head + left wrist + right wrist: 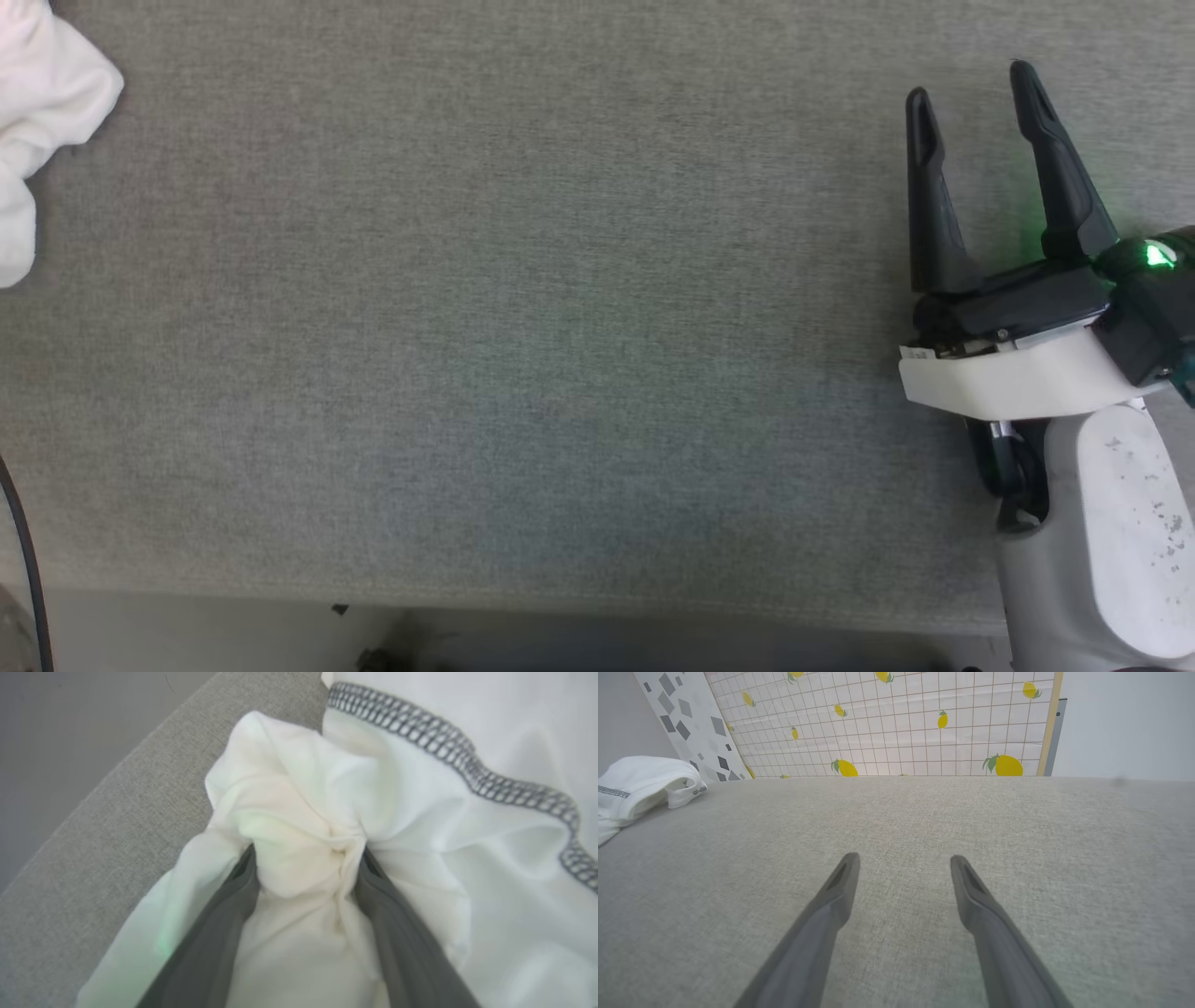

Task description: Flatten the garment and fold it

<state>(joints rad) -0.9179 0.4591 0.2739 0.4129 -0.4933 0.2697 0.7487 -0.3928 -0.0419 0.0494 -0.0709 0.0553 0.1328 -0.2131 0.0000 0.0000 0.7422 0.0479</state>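
The garment point(37, 103) is a crumpled white heap at the far left corner of the grey cloth-covered table point(523, 327). In the left wrist view the garment point(420, 812) is close up, with a dark grey zigzag seam point(467, 765) running across it. My left gripper point(308, 851) is pushed into it, fingers spread wide with a bunch of white fabric between the tips. My right gripper point(971, 79) hovers open over bare table at the right, far from the garment point(640, 784), nothing between its fingers point(840, 891).
A gridded panel with yellow lemons point(901, 718) and a grey-patterned panel point(686, 718) stand behind the table's far edge. The table's near edge point(560, 597) runs along the bottom of the head view. A dark cable point(23, 551) hangs at the lower left.
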